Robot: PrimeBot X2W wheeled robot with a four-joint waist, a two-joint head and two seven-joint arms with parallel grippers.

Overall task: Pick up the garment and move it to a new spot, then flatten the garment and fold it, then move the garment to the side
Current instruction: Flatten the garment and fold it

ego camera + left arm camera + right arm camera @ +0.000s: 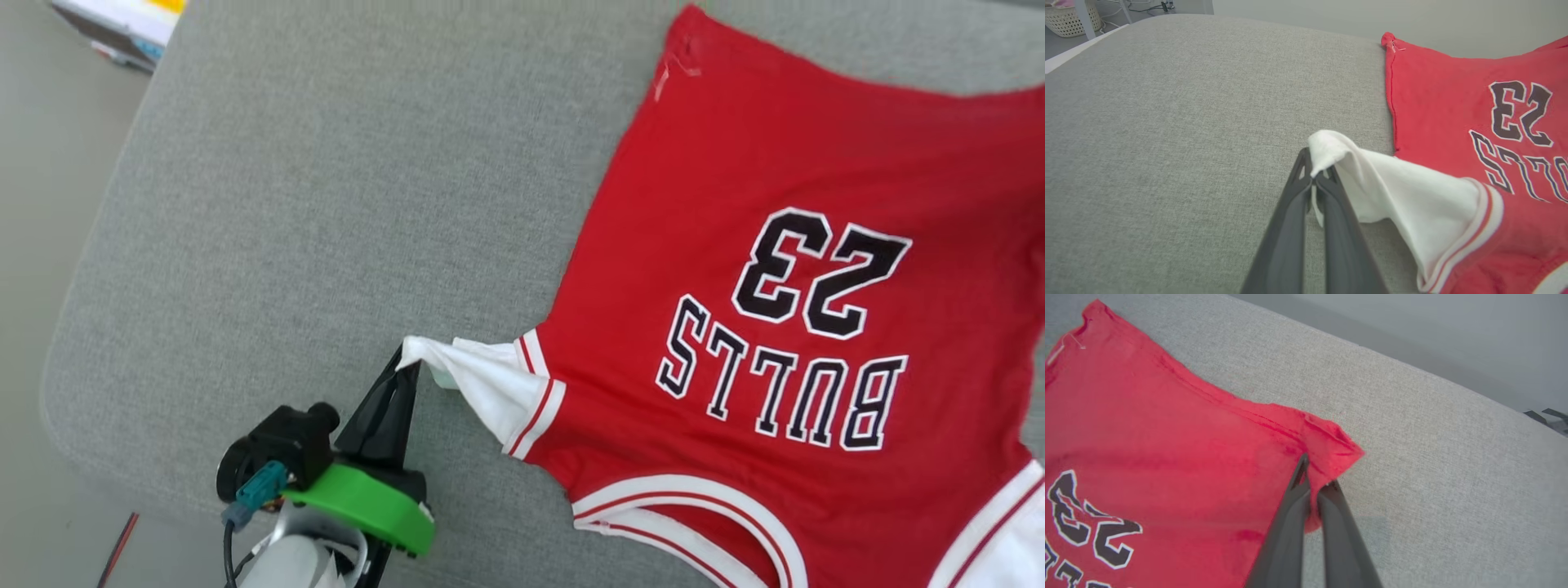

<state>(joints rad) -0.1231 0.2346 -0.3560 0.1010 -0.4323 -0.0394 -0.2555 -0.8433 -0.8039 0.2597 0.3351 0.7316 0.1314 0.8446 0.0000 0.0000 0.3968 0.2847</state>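
Grey woven upholstery (326,204) covers the whole work area. The garment (735,163) lies spread on its right part, print side up, with the neck toward us and the hem at the far side. Our left gripper (406,367) has both fingers pressed together on the very tip of the near white sleeve (482,380), which stands out in a taut point away from the red body. Our right gripper (1314,484) is closed too, pinching the far hem corner (1333,447) on the opposite side (a small fold of red cloth bunches above its fingertips).

So we hold the shirt at two diagonal points, and we judge that the risks start there. The bite on the sleeve is thin, with only a little white cloth between the fingers. If we lift or pull sharply, the weight of the body could drag that tip free. Pulling the two corners unevenly would likely twist the jersey into a rope instead of carrying it flat. The textured cushion may also catch the trailing cloth and fold the loose sleeve or hem under. That would mean extra smoothing before we can fold.
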